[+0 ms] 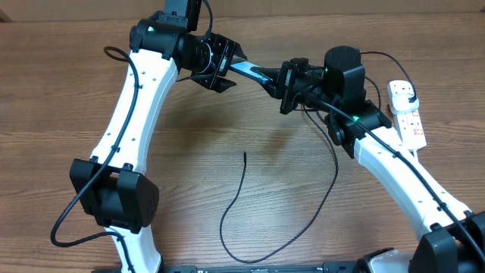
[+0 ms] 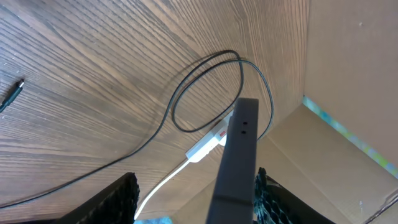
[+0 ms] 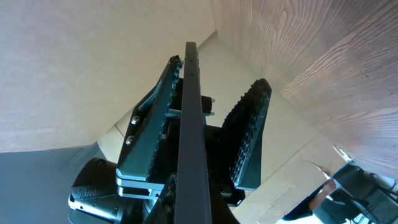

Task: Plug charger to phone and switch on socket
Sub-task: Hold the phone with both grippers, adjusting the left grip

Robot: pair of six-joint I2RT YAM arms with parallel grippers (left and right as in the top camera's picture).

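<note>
The phone [image 1: 246, 72] is held in the air between both grippers, its light-blue screen partly showing. My right gripper [image 1: 289, 85] is shut on one end; in the right wrist view the phone [image 3: 188, 124] runs edge-on out of its jaws [image 3: 193, 208]. My left gripper [image 1: 220, 64] is open around the other end. In the left wrist view the phone [image 2: 239, 155] lies against one finger, with the other finger of the gripper [image 2: 196, 182] well apart. The charger [image 1: 241, 193] loops on the table, its tip [image 1: 245, 154] free. The socket [image 1: 407, 115] lies at the far right.
The charger's white plug [image 1: 407, 91] sits at the socket's far end. In the left wrist view the cable loop [image 2: 205, 93], its tip [image 2: 15, 90], the socket [image 2: 208, 142] and its white cord [image 2: 163, 186] lie below on the wooden table [image 1: 68, 91]. A cardboard wall [image 2: 348, 74] stands behind.
</note>
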